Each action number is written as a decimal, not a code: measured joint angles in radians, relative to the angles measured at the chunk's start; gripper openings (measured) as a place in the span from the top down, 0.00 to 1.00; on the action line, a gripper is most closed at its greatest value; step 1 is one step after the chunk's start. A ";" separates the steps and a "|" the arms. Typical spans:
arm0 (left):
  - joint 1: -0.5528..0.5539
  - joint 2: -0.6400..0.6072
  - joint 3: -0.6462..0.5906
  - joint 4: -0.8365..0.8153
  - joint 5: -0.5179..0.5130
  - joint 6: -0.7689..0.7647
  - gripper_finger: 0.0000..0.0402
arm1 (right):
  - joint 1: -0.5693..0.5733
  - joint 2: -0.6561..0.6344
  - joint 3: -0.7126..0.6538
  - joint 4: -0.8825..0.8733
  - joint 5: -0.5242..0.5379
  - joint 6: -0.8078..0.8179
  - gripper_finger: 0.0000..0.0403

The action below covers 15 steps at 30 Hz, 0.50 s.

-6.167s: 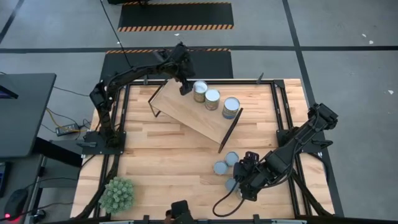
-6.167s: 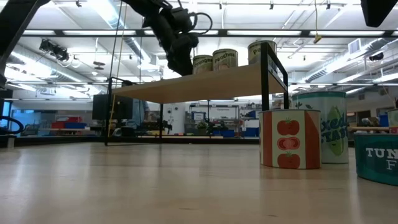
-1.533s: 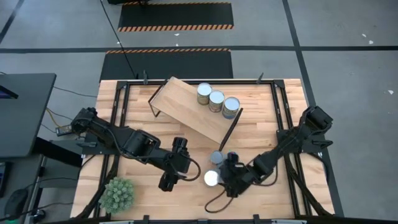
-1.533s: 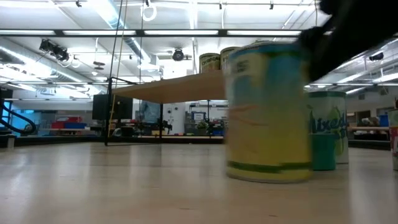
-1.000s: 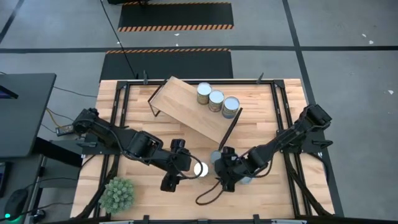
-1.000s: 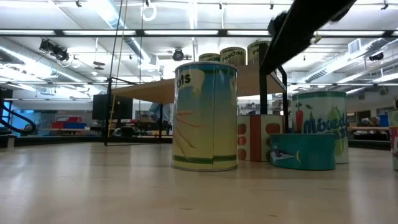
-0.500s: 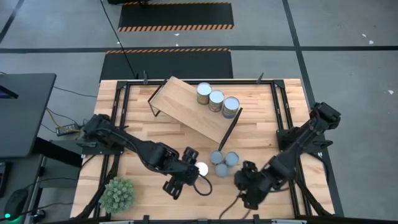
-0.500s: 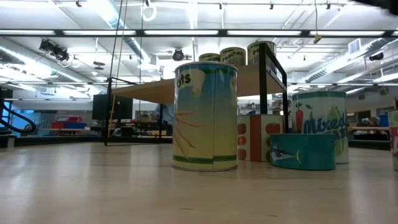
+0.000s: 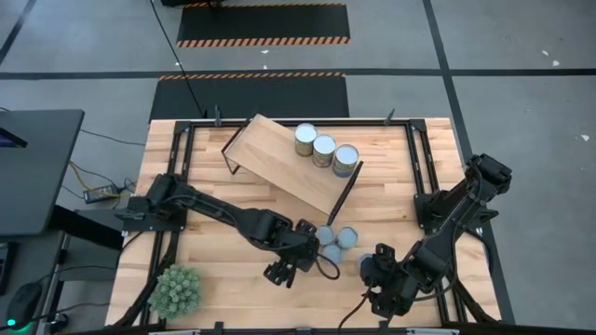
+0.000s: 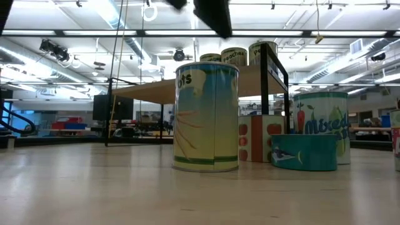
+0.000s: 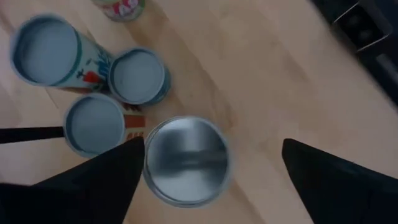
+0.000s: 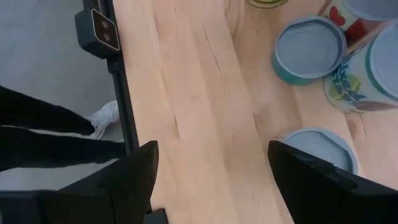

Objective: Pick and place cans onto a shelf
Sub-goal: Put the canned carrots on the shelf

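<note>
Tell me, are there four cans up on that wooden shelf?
No, the overhead view shows only three cans standing in a row on the shelf.

Low view, right of centre: tall can (image 10: pixel 320 128) label reads "Mixed". Top centre: shelf can (image 10: pixel 234 57) reads "peaches". Front can (image 10: pixel 207 116) shows only "ts". Other labels unreadable.

Wooden table (image 9: pixel 214 242), skewed shelf (image 9: pixel 270 158), loose cans (image 9: pixel 333 244)
</note>
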 joint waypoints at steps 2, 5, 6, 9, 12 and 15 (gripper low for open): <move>0.010 0.018 0.000 -0.007 0.001 0.046 0.01 | 0.000 0.000 0.000 0.000 0.012 0.000 0.23; 0.025 0.032 0.000 -0.018 0.009 0.113 0.01 | 0.000 0.000 0.000 -0.005 0.029 0.000 0.23; 0.030 0.037 0.000 -0.012 0.016 0.131 0.01 | 0.000 0.000 0.000 -0.008 0.033 0.000 0.23; 0.046 0.043 0.000 -0.032 0.041 0.175 0.01 | 0.000 0.000 0.000 -0.015 0.039 0.000 0.23; 0.063 0.051 0.001 -0.023 0.073 0.200 0.01 | 0.000 0.001 0.000 -0.025 0.041 0.000 0.23; 0.074 0.063 0.000 -0.007 0.096 0.213 0.01 | -0.002 0.001 0.000 -0.026 0.041 0.000 0.23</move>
